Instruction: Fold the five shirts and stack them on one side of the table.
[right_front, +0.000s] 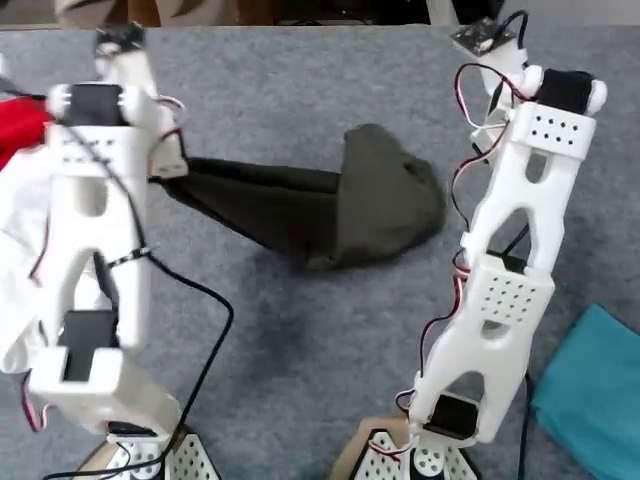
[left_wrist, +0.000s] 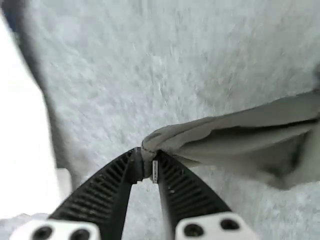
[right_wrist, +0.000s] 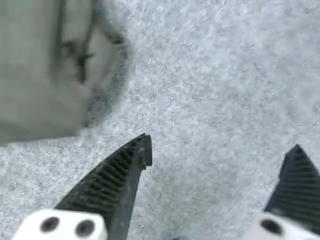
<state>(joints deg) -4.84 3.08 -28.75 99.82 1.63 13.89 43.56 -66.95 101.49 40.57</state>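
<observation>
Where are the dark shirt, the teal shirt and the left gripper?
dark shirt (right_front: 385, 200): high view, its bunched wide end.
teal shirt (right_front: 595, 395): high view, its middle.
left gripper (left_wrist: 145, 167): left wrist view, between its fingertips.

High view: overhead, looking down over desk (right_front: 290, 80) from near side. Wrist views: close above desk, facing down past fingers (left_wrist: 105, 190). Shared: dark olive shirt (right_front: 380, 190).

Left claw (left_wrist: 145, 170) pinches olive shirt (left_wrist: 235, 145) corner.

The tabletop (right_front: 300, 340) is fuzzy matt felt. The shirt (right_front: 380, 200) is soft matt cloth. Arms (right_front: 510, 290) are smooth white plastic, and fingers (left_wrist: 107, 182) are ribbed black plastic.
</observation>
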